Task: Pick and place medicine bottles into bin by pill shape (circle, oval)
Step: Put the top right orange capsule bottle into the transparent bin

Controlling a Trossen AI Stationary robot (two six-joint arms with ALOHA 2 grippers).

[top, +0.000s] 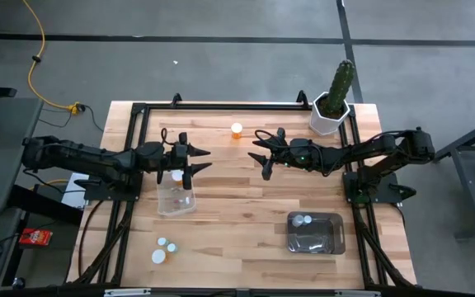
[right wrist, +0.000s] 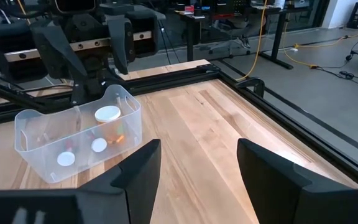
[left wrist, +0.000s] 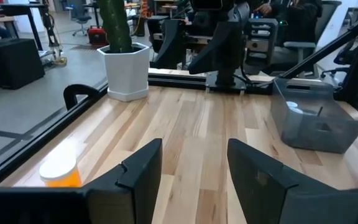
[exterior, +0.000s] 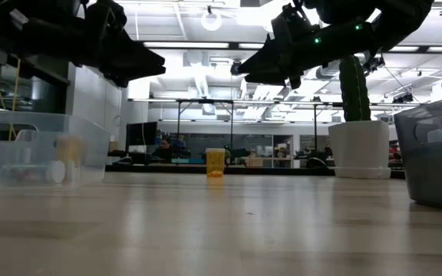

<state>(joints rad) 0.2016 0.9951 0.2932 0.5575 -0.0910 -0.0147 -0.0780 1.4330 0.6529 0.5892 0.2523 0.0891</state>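
You see both the left claw [top: 198, 159] and right claw [top: 262, 153] released and empty above the table [top: 246, 206], between picks; the next reach suits the orange bottle [top: 237, 129] standing near the far edge

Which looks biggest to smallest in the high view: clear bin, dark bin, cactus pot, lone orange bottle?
1. dark bin
2. clear bin, partly under the left gripper, so the gap to the dark bin is unsure
3. cactus pot
4. orange bottle, clearly smallest
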